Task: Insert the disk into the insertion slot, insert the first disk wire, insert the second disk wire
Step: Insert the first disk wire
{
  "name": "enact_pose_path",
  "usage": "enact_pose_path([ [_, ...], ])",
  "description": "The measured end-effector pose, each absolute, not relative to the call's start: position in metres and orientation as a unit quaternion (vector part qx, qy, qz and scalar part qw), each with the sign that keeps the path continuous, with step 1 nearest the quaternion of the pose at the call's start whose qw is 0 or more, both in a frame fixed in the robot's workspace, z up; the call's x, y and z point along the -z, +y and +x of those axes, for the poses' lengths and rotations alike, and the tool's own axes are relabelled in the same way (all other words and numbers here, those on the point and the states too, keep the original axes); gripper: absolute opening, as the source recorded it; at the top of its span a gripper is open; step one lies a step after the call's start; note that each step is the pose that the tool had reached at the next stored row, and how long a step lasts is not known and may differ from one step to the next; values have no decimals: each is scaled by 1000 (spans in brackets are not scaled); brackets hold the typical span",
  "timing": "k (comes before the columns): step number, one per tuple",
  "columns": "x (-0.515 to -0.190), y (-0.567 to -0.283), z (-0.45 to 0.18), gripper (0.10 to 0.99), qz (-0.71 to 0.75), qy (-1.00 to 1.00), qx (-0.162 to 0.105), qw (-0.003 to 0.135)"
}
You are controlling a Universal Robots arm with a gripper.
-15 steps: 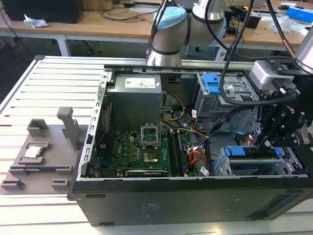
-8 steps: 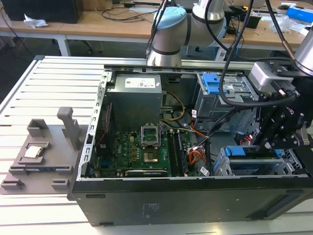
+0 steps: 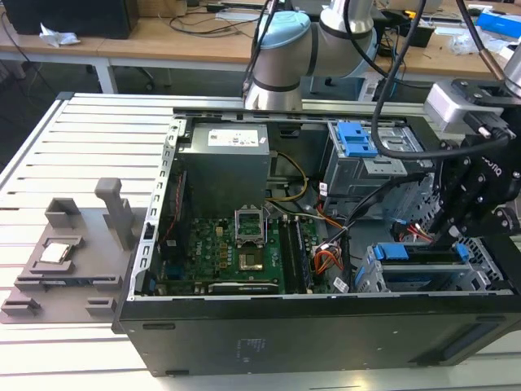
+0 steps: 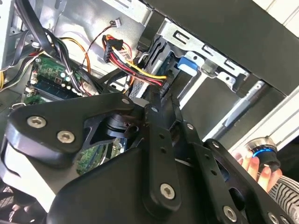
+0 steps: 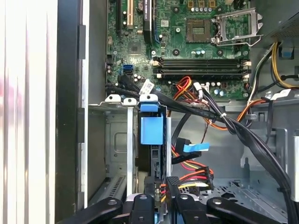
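Observation:
The disk (image 3: pixel 392 252) sits inside the insertion slot (image 3: pixel 370 277), a silver cage at the case's front corner on the exterior view's right. Its blue carrier tab (image 5: pixel 152 129) stands at the cage mouth (image 5: pixel 117 140) and shows again as the blue carrier (image 4: pixel 187 63) in the second wrist view. My gripper (image 3: pixel 449 232) hangs right over the disk's end. The fingers (image 5: pixel 144 207) close in on a black connector (image 5: pixel 164 186) with red, yellow and black wires (image 4: pixel 140 72) that meets the disk's edge. A second black cable with a blue tag (image 5: pixel 194 148) lies loose beside it.
The motherboard (image 5: pixel 187 51) and cable bundles (image 5: pixel 233 126) fill the case beside the cage. A taller bay with a blue latch (image 3: pixel 356 138) stands behind. A grey fixture (image 3: pixel 69 252) lies on the slatted table at the exterior view's left. A person's hand (image 4: pixel 254 165) rests near a knob outside the case.

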State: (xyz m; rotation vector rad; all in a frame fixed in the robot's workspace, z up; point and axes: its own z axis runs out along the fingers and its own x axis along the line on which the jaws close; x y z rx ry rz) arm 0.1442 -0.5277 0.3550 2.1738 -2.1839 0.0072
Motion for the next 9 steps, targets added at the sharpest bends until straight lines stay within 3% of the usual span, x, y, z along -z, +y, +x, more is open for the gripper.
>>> enact_pose_path([
  [5,-357,-527,144,231,705,-708,-2,30],
  [6,-356,-527,144,106,705,-708,-2,30],
  [9,-356,-527,144,106,705,-708,-2,30],
])
